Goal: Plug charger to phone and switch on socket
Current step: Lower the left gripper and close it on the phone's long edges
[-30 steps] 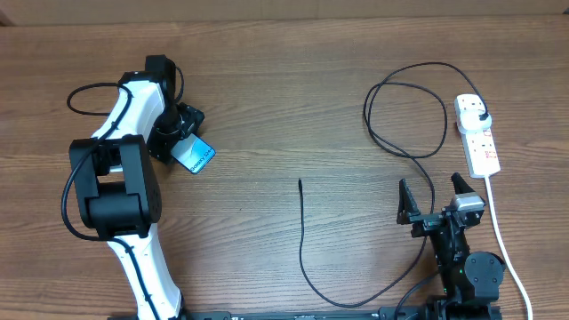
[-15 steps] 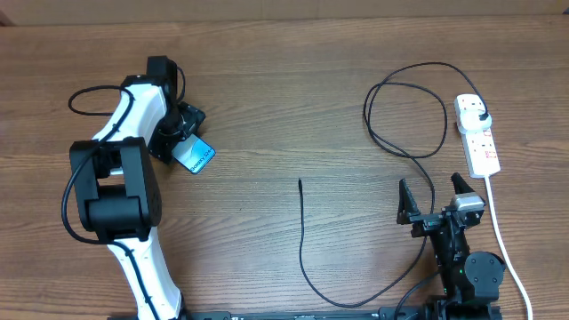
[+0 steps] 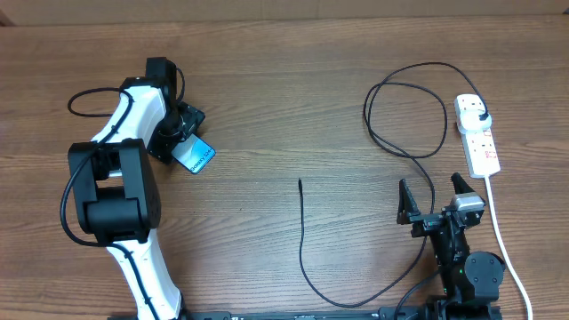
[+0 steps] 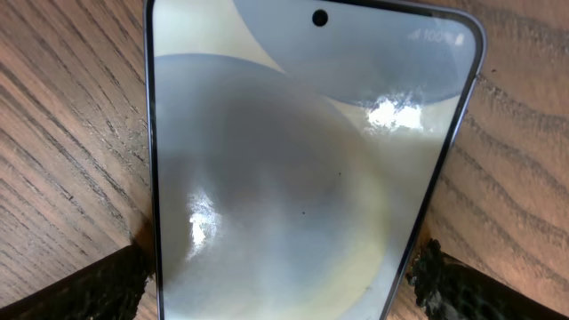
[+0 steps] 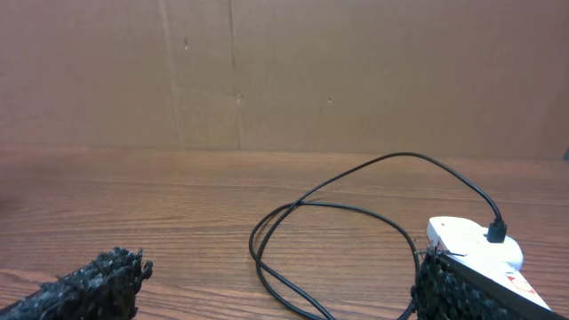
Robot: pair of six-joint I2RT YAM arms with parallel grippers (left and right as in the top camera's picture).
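Left jaws: wide open around the phone (image 3: 196, 156), not gripping it, far left of the worktop (image 3: 293, 89).
Phone: screen lit; one end was hidden under the arm from overhead, and the lower part was cut off in the wrist view.
Right jaws: stood wide apart, holding nothing, near right.
Charger (image 3: 301, 222): plug sat in the socket (image 3: 477, 133), loose tip lay mid-worktop, and one stretch was lost behind the right arm.
Socket: lay at the right edge; switch positions too small to read.

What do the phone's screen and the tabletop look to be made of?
The phone screen looks like glossy glass: sharp light glints. Its thin dark rim could be metal or plastic. The table looks like matt wood or wood-look laminate, with clear grain.
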